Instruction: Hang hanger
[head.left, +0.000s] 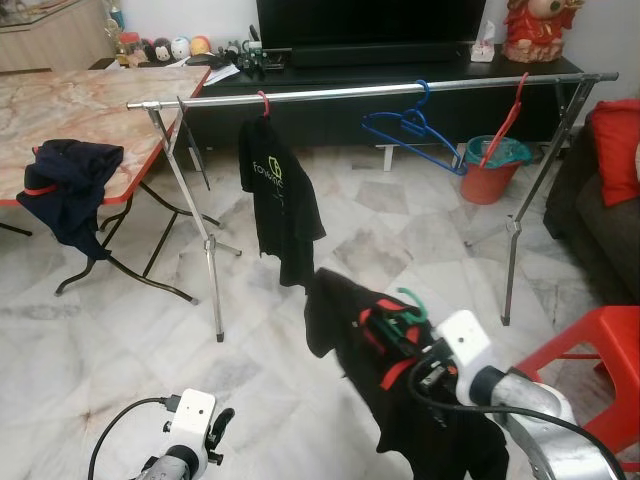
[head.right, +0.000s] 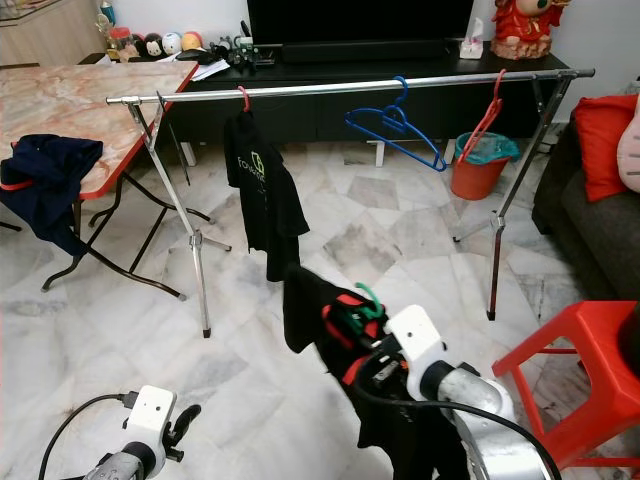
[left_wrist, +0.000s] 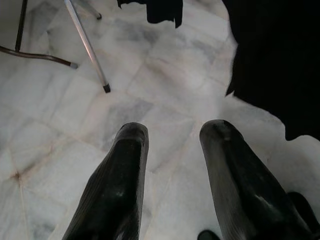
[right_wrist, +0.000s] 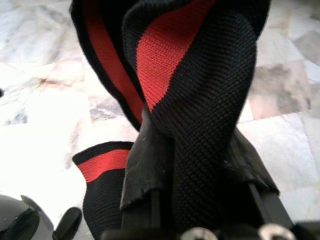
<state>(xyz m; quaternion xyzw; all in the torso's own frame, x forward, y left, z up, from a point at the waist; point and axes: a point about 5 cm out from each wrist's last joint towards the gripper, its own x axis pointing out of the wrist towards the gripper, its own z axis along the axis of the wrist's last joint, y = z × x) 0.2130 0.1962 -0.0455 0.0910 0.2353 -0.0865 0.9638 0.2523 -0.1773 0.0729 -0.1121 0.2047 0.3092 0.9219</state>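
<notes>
- Nearest the camera, the right gripper (head.left: 405, 345) is clenched on a black garment (head.left: 345, 330) with red trim, threaded on a green hanger (head.left: 408, 306); the cloth droops over the fingers, well short of the rail (head.left: 370, 90).
- Low and idle, the left gripper (left_wrist: 172, 150) hangs over the marble floor (head.left: 120, 330), fingers parted and empty.
- On the rail a black shirt (head.left: 275, 195) hangs from a red hanger (head.left: 263, 100) toward its table end; a blue hanger (head.left: 412, 128) sits past the middle, and another red hanger (head.left: 505, 125) near the far end.
- Free stretch of rail lies between the black shirt and the blue hanger.
- Risks, as I judge them: the hook is small and half buried in fabric, so it may miss the rail or snag; loose cloth could slide off the hanger while lifting; swinging wide could knock the blue hanger or bump the rail's legs.
</notes>
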